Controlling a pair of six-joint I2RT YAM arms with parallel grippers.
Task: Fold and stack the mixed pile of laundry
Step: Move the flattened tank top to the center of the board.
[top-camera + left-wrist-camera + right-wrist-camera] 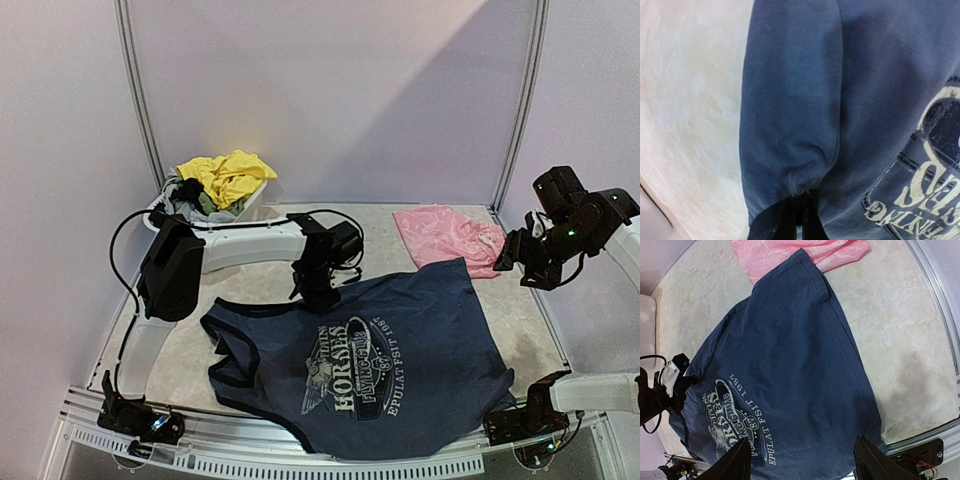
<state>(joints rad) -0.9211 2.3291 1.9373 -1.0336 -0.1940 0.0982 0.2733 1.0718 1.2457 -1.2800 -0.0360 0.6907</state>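
Near-centre of table surface [545, 335] | navy cloth tank top with white lettering [400, 370], spread out | soft, light, limp; best taken by far side edge | left gripper [801, 215] pinching that edge | right gripper [802, 442] wide, empty

The navy tank top [420, 330] is soft, matt cloth with a cracked white print. The pink piece [450, 235] is thin cloth. The table [525, 325] looks smooth and mottled like stone.

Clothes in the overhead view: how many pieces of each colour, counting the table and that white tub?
navy tank top: 1
pink piece: 1
yellow piece: 1
grey piece: 1, mostly hidden under the yellow
black piece: 1
Total: at least 5
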